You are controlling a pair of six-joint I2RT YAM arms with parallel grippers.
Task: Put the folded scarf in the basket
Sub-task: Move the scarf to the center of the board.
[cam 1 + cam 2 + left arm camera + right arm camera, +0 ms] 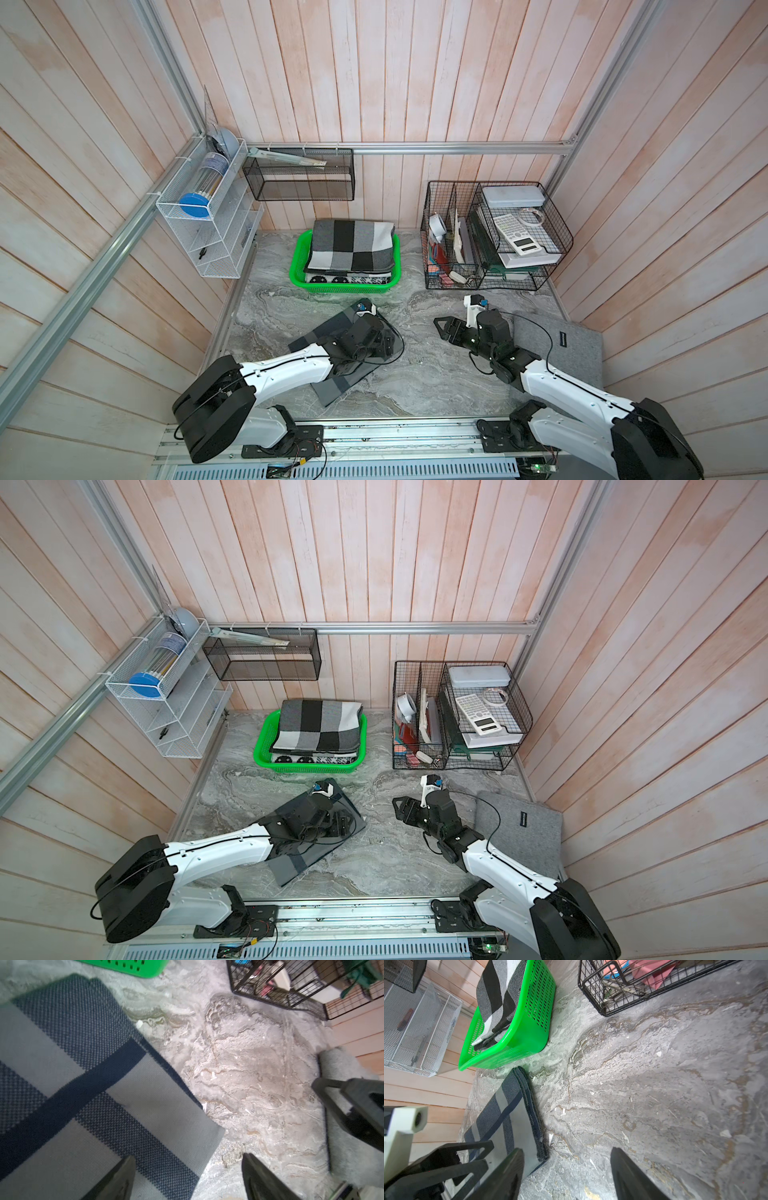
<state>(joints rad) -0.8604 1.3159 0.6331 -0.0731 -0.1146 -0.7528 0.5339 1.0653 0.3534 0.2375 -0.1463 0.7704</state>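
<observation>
In a top view, a bright green rectangular perforated plastic basket (349,288) stands near the back wall on the grey marbled tabletop (419,374). It holds 2 folded cloths: a black, white and grey checked knit scarf (351,245) on top and a black-and-white patterned cloth (332,279) beneath. In front of the basket and apart from it, a folded grey scarf with dark stripes (332,391) lies flat on the tabletop. The left arm's black wrist (361,336) sits over it, hiding its middle. The right gripper (441,329) is over bare tabletop, jaws apart, nothing between them. Behind it stands a black wire desk organiser (432,257) with a white calculator (515,235) on its upper tray. A grey felt mat (577,353) lies at the right.
</observation>
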